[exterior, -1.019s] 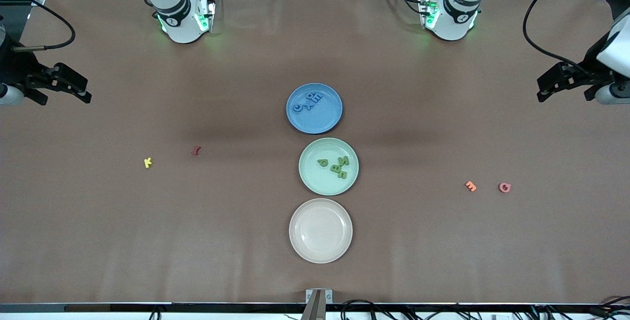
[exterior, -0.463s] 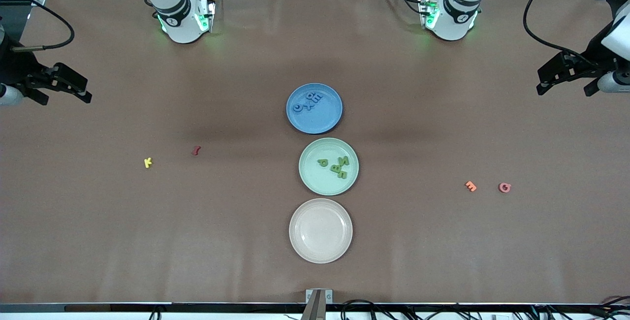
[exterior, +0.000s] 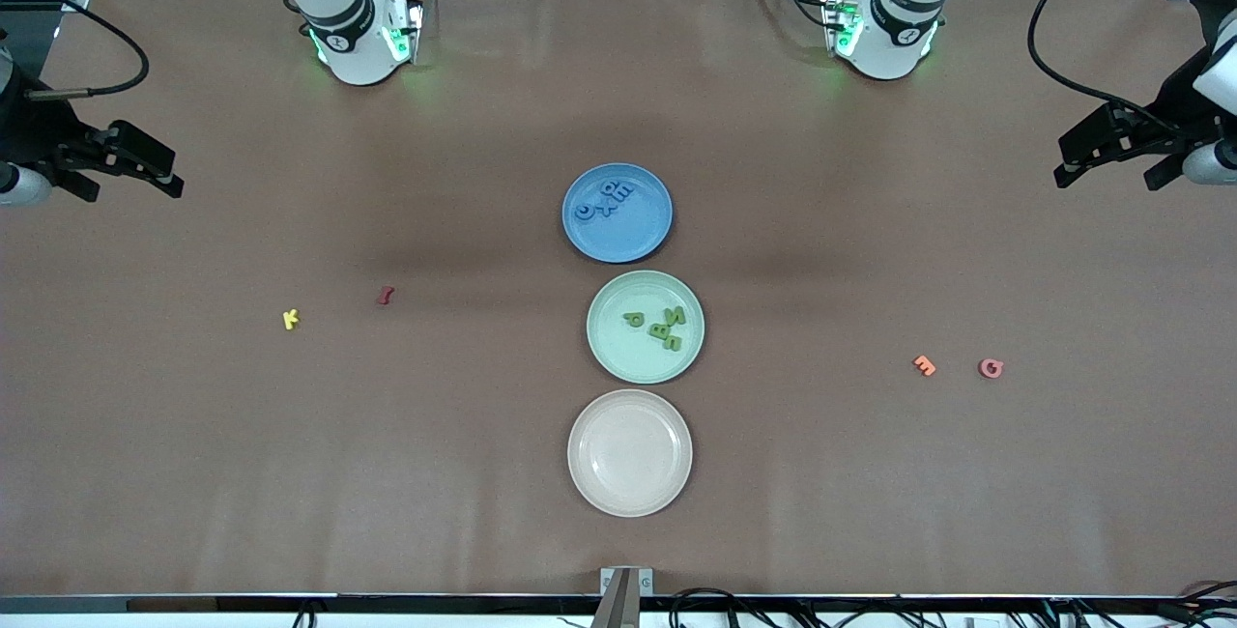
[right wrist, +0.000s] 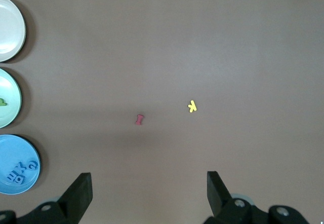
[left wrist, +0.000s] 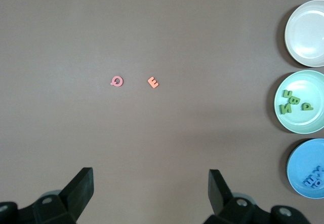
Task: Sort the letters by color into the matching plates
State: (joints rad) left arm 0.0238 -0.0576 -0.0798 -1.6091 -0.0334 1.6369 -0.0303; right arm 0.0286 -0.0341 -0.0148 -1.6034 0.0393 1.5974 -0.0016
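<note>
The right gripper (exterior: 130, 164) hangs over the desk's (exterior: 193, 473) edge at the right arm's end, jaws spread wide and holding nothing; the right wrist view shows both fingers (right wrist: 81, 191) well apart above bare desk. Under its reach lie the yellow letter (exterior: 290, 319) and, a little toward the plates, the dark red letter (exterior: 385, 296), each alone on the desk and well apart from any plate.

In the middle stand the three plates in a row. The blue plate (exterior: 638, 232) is farthest from the front camera and carries the blue letters (exterior: 606, 200) bunched near its rim. The green plate (exterior: 618, 353) is next, with the green letters (exterior: 662, 327) in it. The cream plate (exterior: 628, 493) is nearest the camera and has nothing in it.

Toward the left arm's end lie the orange letter (exterior: 924, 365) and just beside it the pink letter (exterior: 990, 368), both on the desk. The left gripper (exterior: 1111, 150) hangs over the desk's edge at that end, likewise wide open and empty, as the left wrist view shows.

Blue and green look sorted. What is left, I judge, are the four odd-coloured letters, with only the cream plate free to take them. Neither arm is committed to a piece yet. The next move calls for one gripper to drop straight over a single letter, narrow its jaws to suit so small and flat a piece, and pinch it by its edges off the desk without pushing it away.
</note>
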